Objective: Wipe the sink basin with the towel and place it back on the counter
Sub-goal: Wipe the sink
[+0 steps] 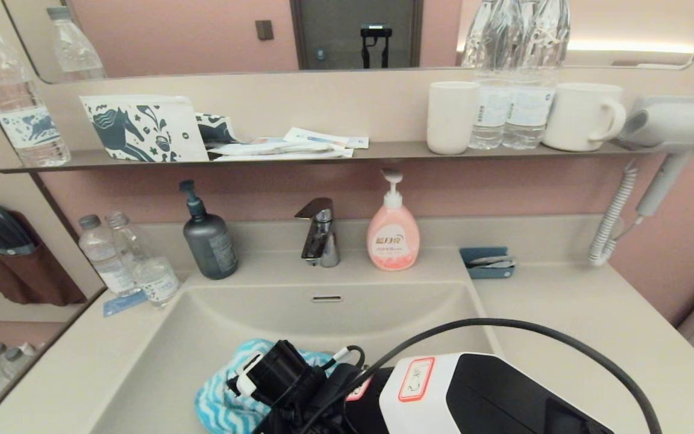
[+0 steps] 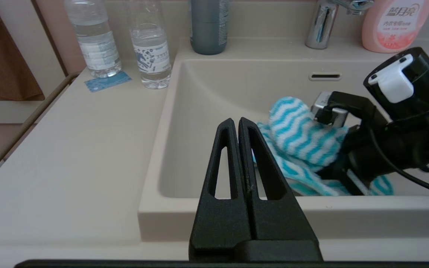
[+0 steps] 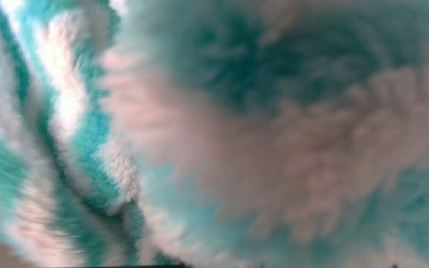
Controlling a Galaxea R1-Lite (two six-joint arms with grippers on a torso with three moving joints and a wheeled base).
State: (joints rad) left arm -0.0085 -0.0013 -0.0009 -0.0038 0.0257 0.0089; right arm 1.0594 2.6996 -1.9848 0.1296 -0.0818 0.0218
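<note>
The beige sink basin [image 1: 347, 313] [image 2: 207, 111] holds the turquoise-and-white zigzag towel [image 1: 220, 398] [image 2: 300, 134], bunched near its front. My right gripper [image 1: 265, 386] [image 2: 333, 167] reaches down into the basin, buried in the towel and shut on it. The cloth folds up around the wrist and fills the right wrist view [image 3: 214, 134], so the fingers are hidden. The drain plug is also hidden; the overflow slot [image 1: 327, 298] shows on the back wall. My left gripper [image 2: 235, 121] is shut and empty, hanging just outside the basin's front rim, left of the towel. Beige counter [image 1: 594, 337] [image 2: 69, 149] flanks the basin.
A chrome faucet [image 1: 320, 232], pink soap bottle [image 1: 392, 232] and grey pump bottle [image 1: 208, 238] stand behind the basin. Two water bottles [image 1: 130, 262] sit back left and a blue holder [image 1: 487, 263] back right. A hair dryer [image 1: 672, 129] hangs at right, beside the shelf of mugs.
</note>
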